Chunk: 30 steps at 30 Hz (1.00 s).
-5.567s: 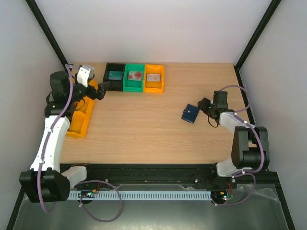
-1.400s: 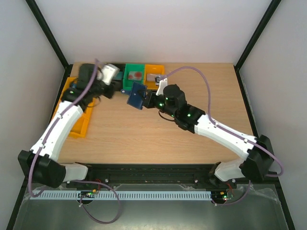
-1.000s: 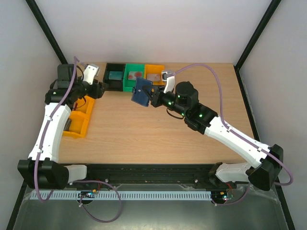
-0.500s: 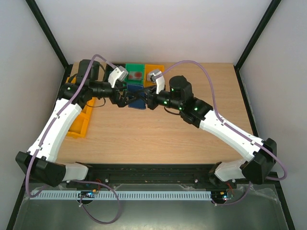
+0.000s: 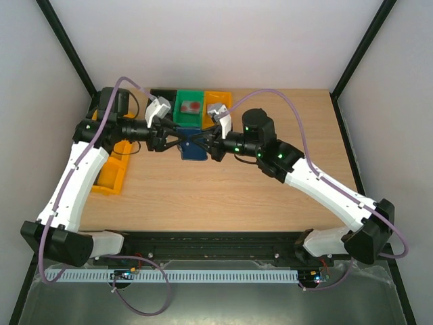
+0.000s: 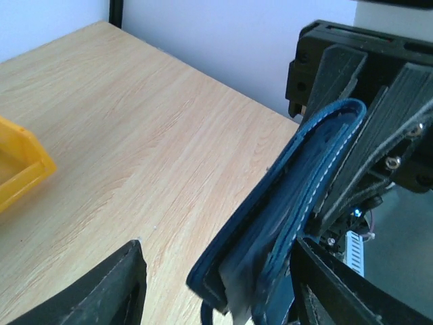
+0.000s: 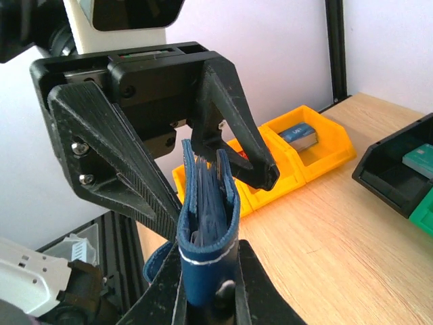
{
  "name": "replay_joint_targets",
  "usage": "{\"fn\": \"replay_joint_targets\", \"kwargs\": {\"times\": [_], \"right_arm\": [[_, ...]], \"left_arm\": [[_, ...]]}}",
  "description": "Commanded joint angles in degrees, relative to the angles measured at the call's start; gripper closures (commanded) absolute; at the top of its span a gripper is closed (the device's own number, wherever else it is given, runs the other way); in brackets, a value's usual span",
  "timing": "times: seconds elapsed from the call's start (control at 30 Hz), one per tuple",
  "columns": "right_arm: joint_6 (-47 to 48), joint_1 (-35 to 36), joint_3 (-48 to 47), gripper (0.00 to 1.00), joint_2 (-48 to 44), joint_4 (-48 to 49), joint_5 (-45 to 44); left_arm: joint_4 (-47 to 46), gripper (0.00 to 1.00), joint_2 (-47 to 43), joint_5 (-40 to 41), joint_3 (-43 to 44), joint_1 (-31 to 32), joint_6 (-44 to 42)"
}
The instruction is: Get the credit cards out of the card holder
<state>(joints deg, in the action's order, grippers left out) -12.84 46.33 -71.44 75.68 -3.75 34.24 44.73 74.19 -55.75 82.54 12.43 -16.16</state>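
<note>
Since a second back, the left arm has swung in from the yellow bins (image 5: 111, 177) at the left edge to the far middle of the table (image 5: 223, 196), and the right arm has held up its load to meet it. The left gripper (image 5: 170, 140) points right with its jaws partly apart. They straddle the free edge of the card holder (image 5: 194, 152), with a gap showing on at least one side, so nothing is gripped yet. The holder is folded, stands on edge clear of the table, and its long axis runs front-back between the two grippers. The right gripper (image 5: 211, 143) is clamped tight on the holder's other side. The credit cards are not distinguishable; only thin layers show inside the fold. The left arm is better placed for the pull, which would go leftward. The green bin (image 5: 188, 124) sits just beyond on the far side, and the near side has open tabletop.
</note>
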Motion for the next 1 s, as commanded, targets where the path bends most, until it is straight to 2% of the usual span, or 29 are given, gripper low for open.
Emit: {"fn": "replay_joint_targets", "kwargs": {"times": [0.0, 0.2, 0.3, 0.47, 0.57, 0.63, 0.73, 0.87, 0.97], "right_arm": [[3.2, 0.7, 0.0, 0.98, -4.6, 0.6, 5.6], [4.2, 0.7, -0.4, 0.98, -4.8, 0.7, 9.1], [4.6, 0.7, -0.5, 0.98, -4.9, 0.9, 10.7], [4.7, 0.5, -0.6, 0.98, -5.7, 1.5, 8.9], [4.5, 0.6, -1.0, 0.98, -5.2, 1.5, 9.1], [4.6, 0.5, -1.3, 0.98, -4.8, 1.2, 9.1], [5.2, 0.4, -1.5, 0.98, -5.0, 0.4, 8.7], [5.9, 0.3, -1.7, 0.98, -5.2, -0.8, 9.3], [6.5, 0.2, -1.9, 0.98, -5.1, -2.0, 8.6]], "left_arm": [[4.5, 0.39, -1.4, -2.0, -1.7, -1.2, -6.9], [6.1, 0.32, -1.8, -4.7, -3.3, -1.0, -9.7], [7.2, 0.34, -1.7, -6.4, -3.9, -0.3, -11.3], [15.0, 0.37, -1.7, -10.1, -4.2, 1.0, -21.5], [16.9, 0.37, -2.0, -10.0, -4.6, 2.0, -24.1], [17.0, 0.42, -2.2, -8.9, -4.5, 1.9, -24.3], [18.4, 0.58, -2.3, -8.1, -3.5, 1.8, -25.6], [22.6, 0.73, -2.4, -10.3, -2.1, 0.3, -31.1], [23.4, 0.86, -2.6, -11.5, -1.7, 0.0, -32.0]]}}
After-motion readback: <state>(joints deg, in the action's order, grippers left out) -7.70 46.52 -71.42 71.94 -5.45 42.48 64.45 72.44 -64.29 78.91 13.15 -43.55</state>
